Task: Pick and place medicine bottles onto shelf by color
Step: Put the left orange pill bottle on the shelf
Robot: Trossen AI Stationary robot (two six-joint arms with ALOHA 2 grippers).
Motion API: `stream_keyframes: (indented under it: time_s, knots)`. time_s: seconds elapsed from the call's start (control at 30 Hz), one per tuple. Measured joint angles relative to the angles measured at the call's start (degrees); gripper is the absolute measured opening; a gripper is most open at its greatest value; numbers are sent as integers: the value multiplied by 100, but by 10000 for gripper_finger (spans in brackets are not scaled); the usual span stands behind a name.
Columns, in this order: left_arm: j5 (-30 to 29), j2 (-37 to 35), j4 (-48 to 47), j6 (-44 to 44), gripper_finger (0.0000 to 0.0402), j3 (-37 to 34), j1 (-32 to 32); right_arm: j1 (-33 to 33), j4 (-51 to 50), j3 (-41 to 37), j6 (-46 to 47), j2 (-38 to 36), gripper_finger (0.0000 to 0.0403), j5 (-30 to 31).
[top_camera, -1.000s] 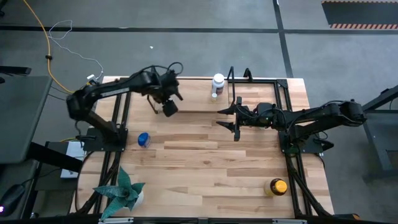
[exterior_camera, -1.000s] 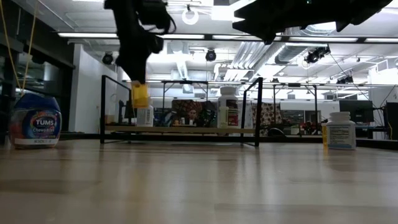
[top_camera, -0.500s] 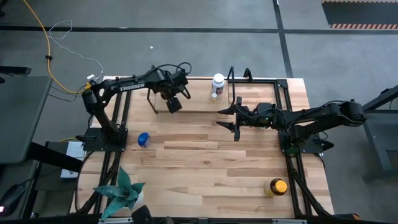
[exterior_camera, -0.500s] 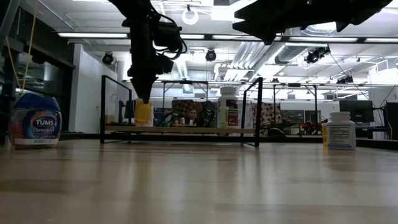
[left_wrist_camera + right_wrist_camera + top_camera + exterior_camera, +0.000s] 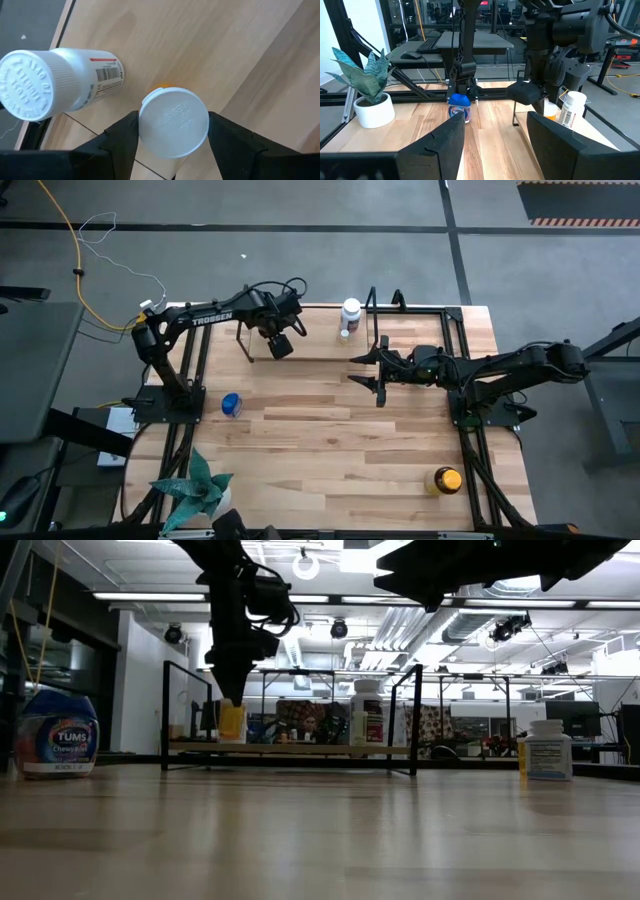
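Note:
My left gripper [image 5: 278, 345] points down over the left end of the shelf [image 5: 290, 749], shut on an orange medicine bottle [image 5: 231, 723] with a white cap [image 5: 173, 122]. A white bottle [image 5: 50, 85] stands close beside the orange one on the shelf floor. Another white bottle [image 5: 350, 315] stands farther right on the shelf [image 5: 312, 360]. A blue bottle [image 5: 230, 405] stands on the table at the left. An amber bottle with a yellow cap [image 5: 446, 480] stands at the near right. My right gripper [image 5: 375, 375] hangs open and level, just right of the shelf. My left gripper pinches the orange bottle by the sides of its white cap [image 5: 145, 125] between its two fingers [image 5: 122, 137]. The fingers come from above, pointing steeply down. The bottle is upright below them, and its base [image 5: 231, 741] sits at the shelf's wooden floor.
A teal spiky plant in a white pot [image 5: 195, 490] stands at the table's near left corner. The shelf's upright end loops [image 5: 165, 715] rise beside the left gripper. Black arm frames [image 5: 470, 390] line both sides of the table. Bare wood lies in the middle.
My left gripper has carried the orange bottle down and toward the far edge, into the shelf's left end. The bottle hung clear above the shelf floor a second ago and now stands at it, next to the white bottle. For the last half second nothing has moved.

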Motion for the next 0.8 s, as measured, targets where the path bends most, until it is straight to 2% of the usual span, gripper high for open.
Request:
stream_keyframes:
  time_s: [0.5,0.8]
  knots:
    - [27,0,155,0,209,-17,53,-2,-17,0,0,0,206,1]
    - [58,0,151,2,245,-20,52,-1,-17,0,0,-1,206,2]
